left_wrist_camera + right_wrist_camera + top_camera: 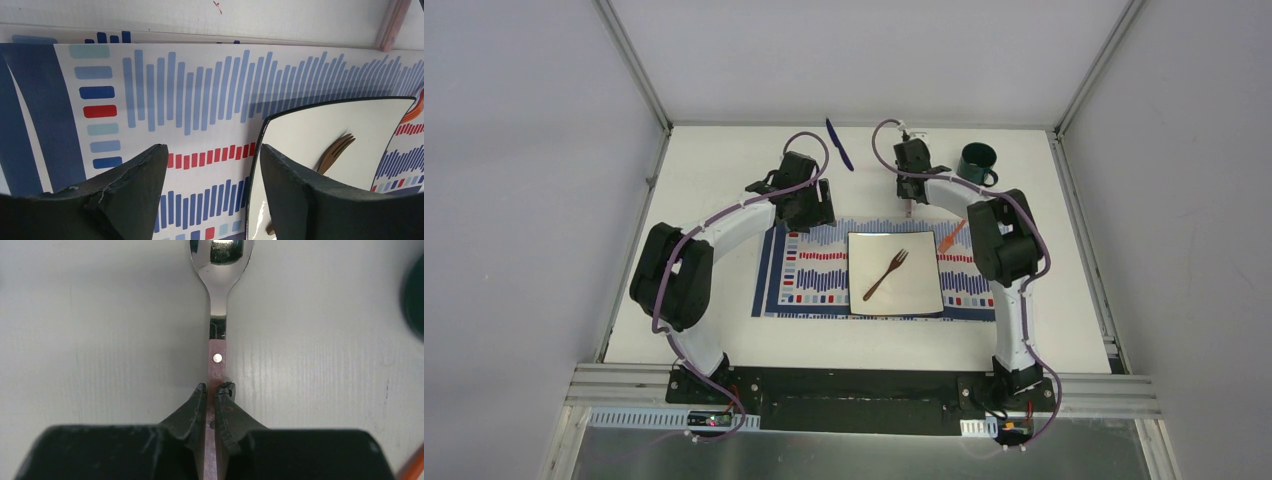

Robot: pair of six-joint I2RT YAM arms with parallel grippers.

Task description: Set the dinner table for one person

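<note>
From my station, the table [714, 170] fills the floor of the enclosure at 12 o'clock from the 2 arm bases, with its aluminium edges running along the walls. A striped placemat [819, 275] lies on its near middle. A square white plate [919, 295] sits on the middle of the placemat, and 1 brown fork [885, 274] lies slantwise on the plate, tines toward 1 o'clock.

My right gripper [215, 390] is at 12 o'clock from the plate, just past the placemat's far edge. It is clenched on the spoon [217, 340], with both fingers pinching the reddish handle from either side below the rivet. The shiny bowl points away from the wrist over bare table. I cannot tell whether the spoon rests on the surface or is lifted clear of it.

My left gripper [212, 150] hangs over the placemat's far left corner, at 10 o'clock from the plate. It is released, jaws wide apart with nothing between them. In its wrist view the plate's left edge passes under the right finger.

A dark green mug [977, 163] stands at 1 o'clock from the plate, near the right gripper. A blue utensil [839, 144] lies at 11 o'clock, close to the far edge of the table. An orange utensil [952, 237] lies slantwise at the plate's 2 o'clock corner, beside my right arm.
</note>
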